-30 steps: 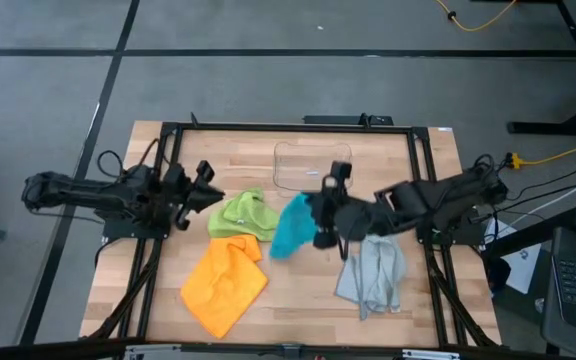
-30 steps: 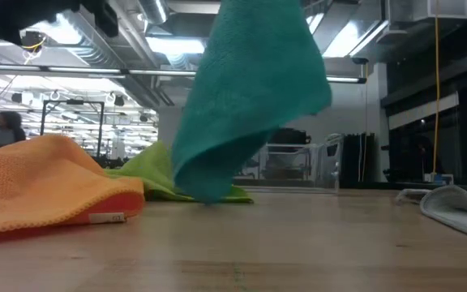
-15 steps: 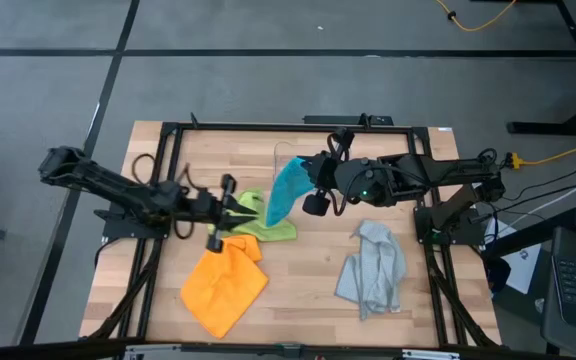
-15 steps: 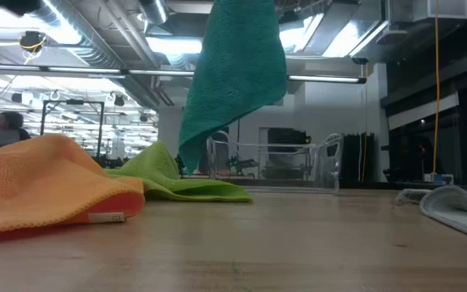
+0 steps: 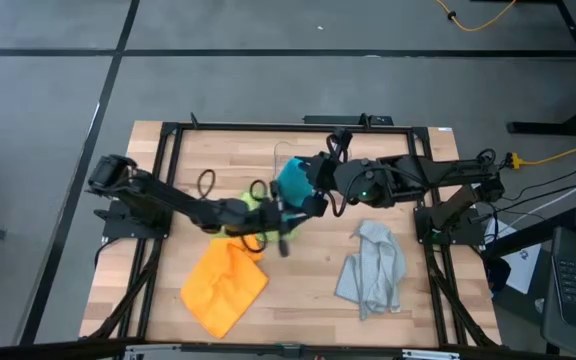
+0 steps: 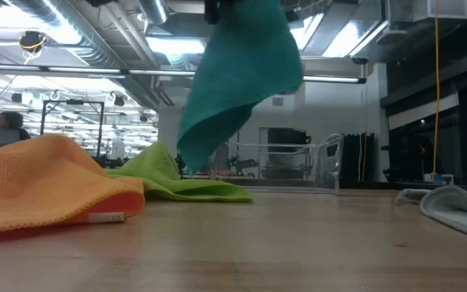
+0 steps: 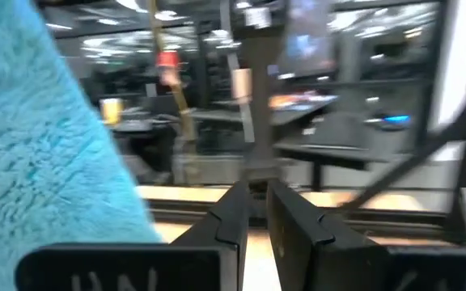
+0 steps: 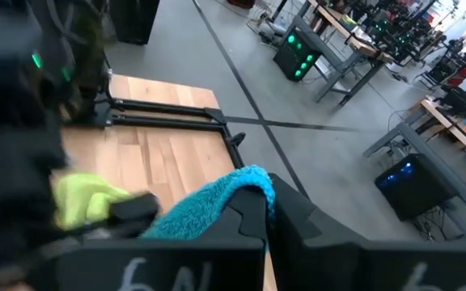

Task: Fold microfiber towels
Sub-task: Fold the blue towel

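Left tool (image 5: 286, 208), fingers near-closed, has swung in beside the teal towel (image 5: 293, 183), held aloft by the right tool (image 5: 313, 197) — a two-handed spread looks imminent.

Overhead, table-level, 2 wrist-mounted views

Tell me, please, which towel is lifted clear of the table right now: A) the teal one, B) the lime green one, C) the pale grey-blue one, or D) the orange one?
A: the teal towel hangs in the air, pinched in the right tool, while the orange towel, lime green towel and pale grey-blue towel lie on the table.
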Action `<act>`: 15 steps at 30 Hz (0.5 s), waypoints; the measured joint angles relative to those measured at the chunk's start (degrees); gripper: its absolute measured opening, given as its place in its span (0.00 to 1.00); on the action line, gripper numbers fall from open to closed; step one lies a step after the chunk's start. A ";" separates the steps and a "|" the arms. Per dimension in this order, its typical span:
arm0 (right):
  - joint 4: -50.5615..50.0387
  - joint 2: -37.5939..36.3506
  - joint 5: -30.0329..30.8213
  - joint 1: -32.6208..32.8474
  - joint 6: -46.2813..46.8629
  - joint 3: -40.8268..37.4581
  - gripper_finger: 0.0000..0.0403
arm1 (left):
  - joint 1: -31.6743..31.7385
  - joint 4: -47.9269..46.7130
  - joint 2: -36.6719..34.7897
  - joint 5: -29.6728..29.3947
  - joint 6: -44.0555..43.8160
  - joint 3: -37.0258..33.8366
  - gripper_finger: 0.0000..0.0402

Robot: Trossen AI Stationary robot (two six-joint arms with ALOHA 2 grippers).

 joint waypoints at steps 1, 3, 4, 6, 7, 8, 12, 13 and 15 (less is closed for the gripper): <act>0.24 0.00 0.04 0.26 -0.24 0.00 0.00 | 0.09 -1.29 0.84 -1.82 0.78 1.03 0.10; 0.22 0.00 0.55 0.84 -1.08 0.00 0.00 | -0.03 -6.72 1.62 -5.46 1.92 3.07 0.10; 0.05 0.00 1.29 1.26 -1.10 0.00 0.00 | -0.25 -10.70 1.65 -7.95 2.49 4.09 0.10; -0.50 0.00 3.34 2.10 -1.22 0.00 0.00 | -0.95 -18.03 1.57 -14.96 2.76 6.00 0.10; -0.80 0.00 4.52 2.57 -1.27 0.00 0.00 | -1.53 -21.61 1.27 -19.01 2.79 6.84 0.10; -1.38 0.00 5.81 3.09 -1.28 0.00 0.00 | -2.06 -24.46 1.08 -23.11 2.82 7.72 0.10; -3.74 0.00 9.90 5.04 -0.92 0.00 0.00 | -5.27 -29.38 0.64 -36.39 4.00 9.54 0.10; -4.19 0.00 10.16 5.45 -0.64 0.00 0.00 | -6.06 -29.73 0.46 -39.31 5.01 9.69 0.10; -5.07 0.00 10.13 6.28 0.60 0.00 0.00 | -7.60 -29.35 0.24 -46.46 6.51 9.86 0.10</act>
